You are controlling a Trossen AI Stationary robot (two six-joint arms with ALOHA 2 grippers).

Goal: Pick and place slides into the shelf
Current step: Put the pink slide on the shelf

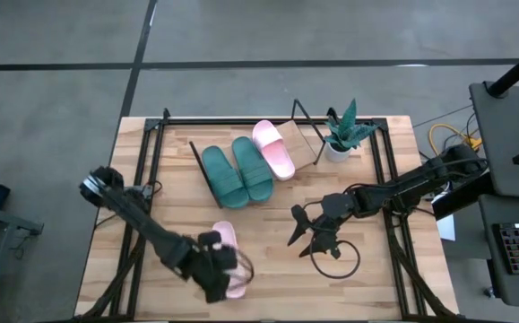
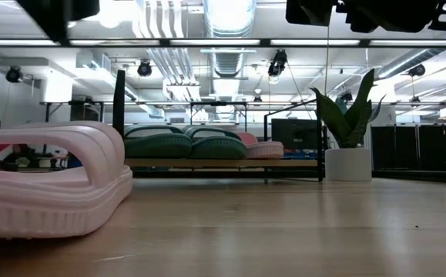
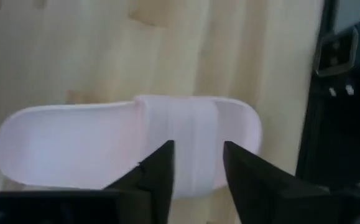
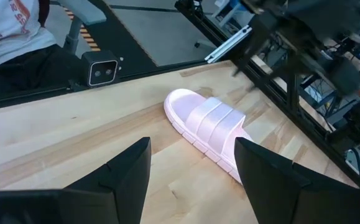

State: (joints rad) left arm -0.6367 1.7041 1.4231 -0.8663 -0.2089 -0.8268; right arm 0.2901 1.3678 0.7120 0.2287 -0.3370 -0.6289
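Shelf, slanted light-wood board on black wire frame (image 1: 306, 144): dark green foam slide pair (image 1: 237, 172), one pink slide (image 1: 274, 149) on it. Second pink foam slide (image 1: 229, 253) on desk (image 1: 268, 260), near front edge. Left end effector (image 1: 223, 267) above its strap, fingers parted, not gripping. Right end effector (image 1: 306, 235) spread, empty, mid-desk.

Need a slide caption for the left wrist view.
Left gripper poised open over the strap of the last pink slide lying on the table.

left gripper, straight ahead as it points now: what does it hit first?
Most likely the strap of the pink slide: the left gripper points straight at it, fingers either side. Contact can't be judged.
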